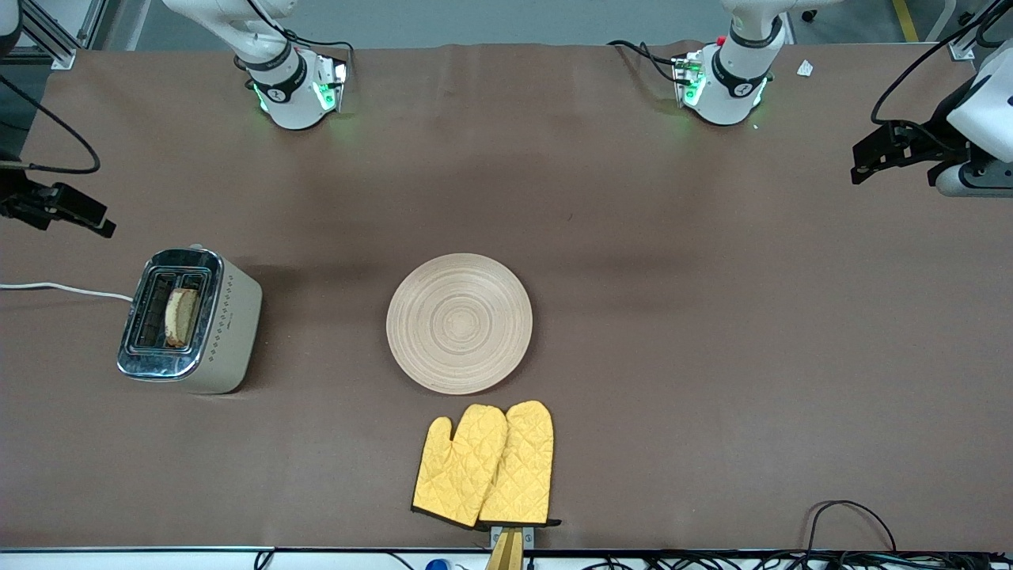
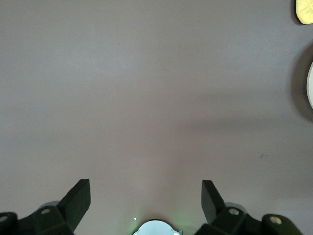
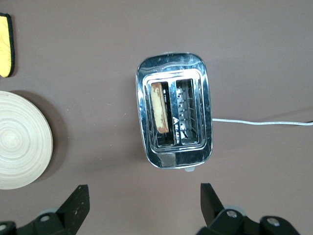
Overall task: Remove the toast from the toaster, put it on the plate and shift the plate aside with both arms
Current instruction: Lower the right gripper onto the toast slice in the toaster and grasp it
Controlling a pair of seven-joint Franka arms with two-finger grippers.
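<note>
The toast [image 1: 180, 317] stands upright in one slot of a silver and cream toaster [image 1: 229, 324] toward the right arm's end of the table. It also shows in the right wrist view [image 3: 160, 106]. The round pale wooden plate [image 1: 459, 323] lies bare mid-table, and its edge shows in both wrist views [image 3: 19, 139] [image 2: 310, 85]. My right gripper [image 1: 59, 207] [image 3: 144, 205] is open and empty, up over the table beside the toaster. My left gripper [image 1: 890, 150] [image 2: 145, 203] is open and empty over bare table at the left arm's end.
A pair of yellow quilted oven mitts [image 1: 487, 465] lies nearer the front camera than the plate, close to the table's edge. The toaster's white cord [image 1: 63, 289] runs off the table's end. The two arm bases [image 1: 297, 91] [image 1: 724, 83] stand along the back.
</note>
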